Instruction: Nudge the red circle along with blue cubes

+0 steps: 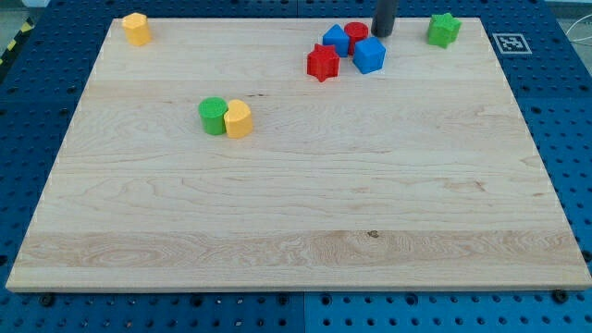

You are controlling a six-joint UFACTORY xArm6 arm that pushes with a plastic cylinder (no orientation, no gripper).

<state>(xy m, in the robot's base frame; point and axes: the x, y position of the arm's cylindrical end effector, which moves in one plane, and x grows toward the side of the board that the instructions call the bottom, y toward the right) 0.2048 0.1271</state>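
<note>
The red circle (357,35) sits near the view's top, between two blue blocks. A blue cube (369,55) lies just below and right of it, touching it. Another blue block (335,39) touches its left side. A red star (322,63) lies below the left blue block. My tip (382,33) is at the view's top, just right of the red circle and above the right blue cube.
A green star (444,30) is at the top right. A yellow block (137,29) is at the top left corner. A green cylinder (213,116) and a yellow block (239,119) touch each other left of centre. The wooden board (296,231) lies on a blue pegboard.
</note>
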